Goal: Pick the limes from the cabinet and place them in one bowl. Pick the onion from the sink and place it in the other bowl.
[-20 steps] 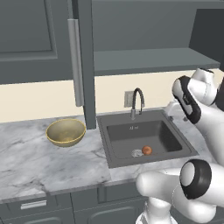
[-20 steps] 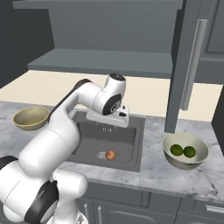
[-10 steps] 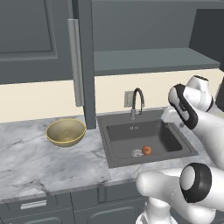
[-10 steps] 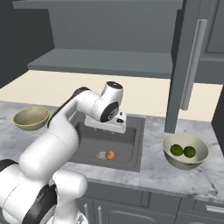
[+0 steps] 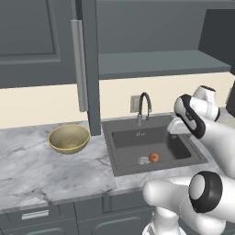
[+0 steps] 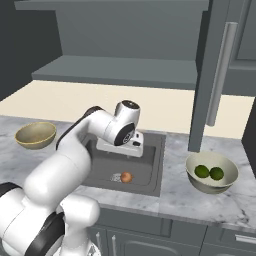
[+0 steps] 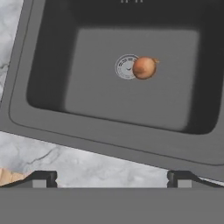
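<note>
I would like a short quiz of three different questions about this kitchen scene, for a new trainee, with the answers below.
1. True or false: both limes already lie in the pale bowl.
2. Where is the onion now?
A. in the golden bowl
B. in the sink, beside the drain
C. on the cabinet shelf
3. Fill in: the golden bowl holds ____.

Key:
1. True.
2. B.
3. Nothing; the onion is not yet moved there. The gripper hangs above the sink with its jaws wide apart.
</note>
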Available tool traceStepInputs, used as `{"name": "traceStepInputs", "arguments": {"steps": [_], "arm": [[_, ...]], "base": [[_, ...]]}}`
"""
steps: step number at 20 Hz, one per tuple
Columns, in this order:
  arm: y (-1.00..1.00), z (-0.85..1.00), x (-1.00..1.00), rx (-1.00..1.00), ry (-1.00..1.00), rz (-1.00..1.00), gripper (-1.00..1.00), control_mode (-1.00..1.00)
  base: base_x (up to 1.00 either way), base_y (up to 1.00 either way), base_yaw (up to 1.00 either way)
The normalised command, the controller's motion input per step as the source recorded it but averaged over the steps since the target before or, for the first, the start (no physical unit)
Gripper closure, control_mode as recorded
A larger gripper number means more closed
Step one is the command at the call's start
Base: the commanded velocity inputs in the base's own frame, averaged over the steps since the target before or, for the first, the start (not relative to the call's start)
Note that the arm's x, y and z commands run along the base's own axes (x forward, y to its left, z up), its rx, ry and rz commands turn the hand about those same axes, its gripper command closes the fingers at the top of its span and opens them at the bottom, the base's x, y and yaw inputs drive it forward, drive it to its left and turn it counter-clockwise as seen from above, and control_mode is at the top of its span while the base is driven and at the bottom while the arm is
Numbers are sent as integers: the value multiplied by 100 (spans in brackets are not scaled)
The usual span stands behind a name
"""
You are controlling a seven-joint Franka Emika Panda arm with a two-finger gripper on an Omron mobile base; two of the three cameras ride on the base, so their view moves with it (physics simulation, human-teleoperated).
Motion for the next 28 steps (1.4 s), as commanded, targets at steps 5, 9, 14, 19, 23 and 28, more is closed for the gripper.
{"name": "traceStepInputs", "arguments": {"steps": [5, 9, 14, 19, 23, 28], "arm": [[0, -23, 10, 0, -6, 5, -100, -100], [1, -22, 12, 0, -10, 6, -100, -100], [4, -22, 16, 0, -8, 5, -100, -100], [6, -23, 17, 0, -7, 5, -100, -100], [6, -22, 19, 0, -4, 5, -100, -100], [5, -22, 20, 0, -1, 5, -100, -100]], "base": [[0, 0, 0], [0, 0, 0], [0, 0, 0], [0, 0, 0], [0, 0, 0], [0, 0, 0]]}}
